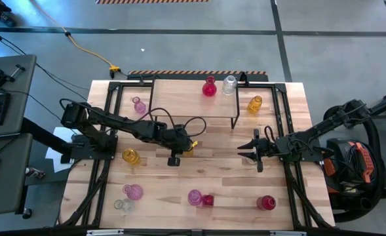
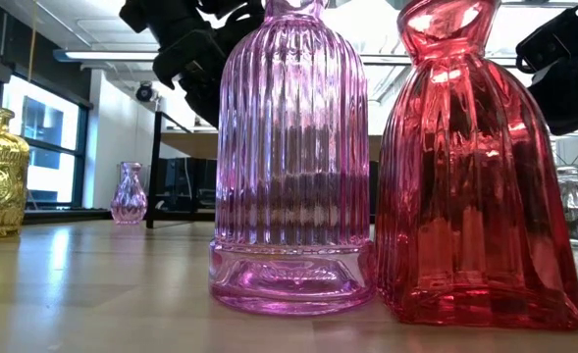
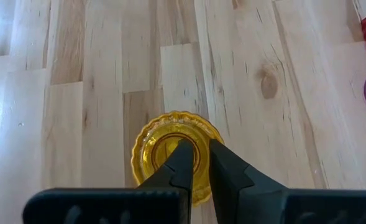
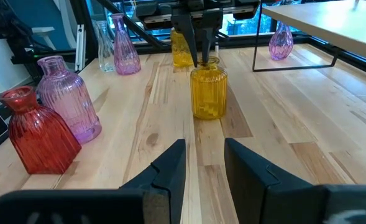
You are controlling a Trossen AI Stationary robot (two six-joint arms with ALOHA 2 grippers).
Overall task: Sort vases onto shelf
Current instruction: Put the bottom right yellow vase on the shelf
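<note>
My left gripper (image 1: pixel 188 145) stands at the table's middle, just in front of the shelf (image 1: pixel 193 98), shut on an amber ribbed vase (image 3: pixel 146 155). The right wrist view shows that vase (image 4: pixel 208 93) upright with its base on the table. My right gripper (image 1: pixel 248 147) is open and empty, level above the table, a little to the right of that vase and pointing at it. A red vase (image 1: pixel 209 87) and a clear vase (image 1: pixel 229 85) stand on the shelf board. My left gripper (image 3: pixel 199 146) holds the amber vase by the rim of its mouth (image 3: pixel 202 163). One finger (image 3: pixel 181 158) is inside the mouth and the other (image 3: pixel 226 168) outside the neck. The fingers come from above, pointing down. The vase stands upright on the table.
Loose vases stand around: pink (image 1: pixel 139 105) left of the shelf, amber (image 1: pixel 255 103) at its right, amber (image 1: pixel 132 156) by the left arm. Along the near edge are pink (image 1: pixel 133 191), clear (image 1: pixel 122 204), pink (image 1: pixel 194 196), red (image 1: pixel 208 200) and red (image 1: pixel 266 202).
</note>
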